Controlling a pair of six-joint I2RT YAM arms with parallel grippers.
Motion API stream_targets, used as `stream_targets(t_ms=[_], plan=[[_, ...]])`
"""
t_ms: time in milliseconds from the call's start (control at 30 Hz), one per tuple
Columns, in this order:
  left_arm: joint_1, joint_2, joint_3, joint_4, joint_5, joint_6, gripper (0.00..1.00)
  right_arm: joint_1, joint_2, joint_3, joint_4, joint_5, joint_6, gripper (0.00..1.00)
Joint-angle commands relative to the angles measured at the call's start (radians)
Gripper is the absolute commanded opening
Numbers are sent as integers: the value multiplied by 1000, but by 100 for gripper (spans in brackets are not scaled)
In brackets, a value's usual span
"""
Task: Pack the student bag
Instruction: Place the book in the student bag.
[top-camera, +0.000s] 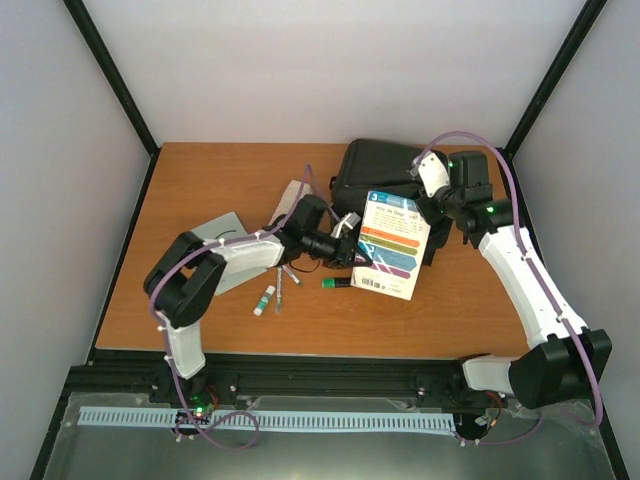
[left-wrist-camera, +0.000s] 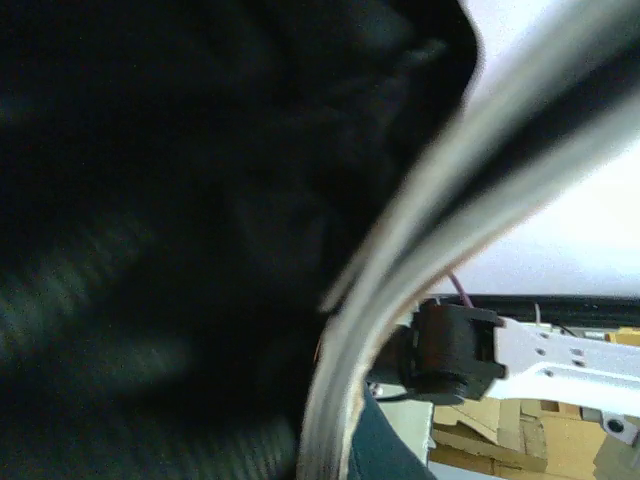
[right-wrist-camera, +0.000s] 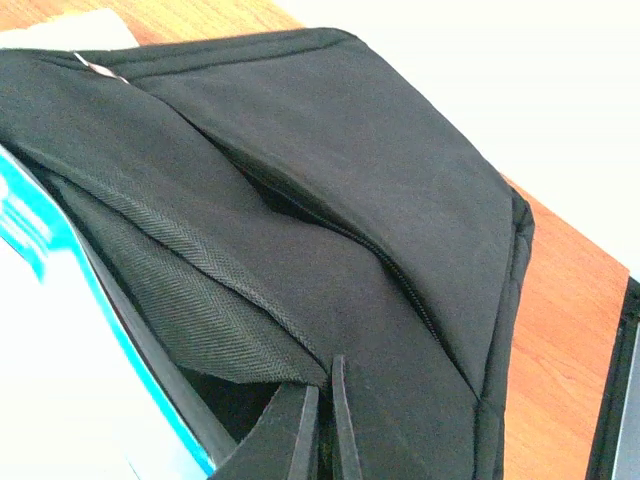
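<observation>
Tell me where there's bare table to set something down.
Bare: the back left corner of the table, left of the bag; also the front strip between the book and the near edge. Crowded: the middle, where pens, a green marker, the book and the left arm bunch.

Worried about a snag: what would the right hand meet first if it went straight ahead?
The student bag: the right hand, shut on the fold of its opening, would push straight into that black fabric almost at once, though depth is unclear.

Part of student bag (top-camera: 375, 165) behind booklet (top-camera: 392, 245)
</observation>
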Motion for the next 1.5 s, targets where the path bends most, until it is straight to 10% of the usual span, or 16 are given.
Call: stream_targets(t_ms=[0,800,1467], plan=[[0,102,45,149,-8,-71,1,21,-63,40,38,-74,9,3],[-5,13,-169,217,-94,-245,1,-60,-85,-73,107,-183,26,3],[11,210,191,28,-50,-247,1,-60,-152,-257,145,-425,-93,3]])
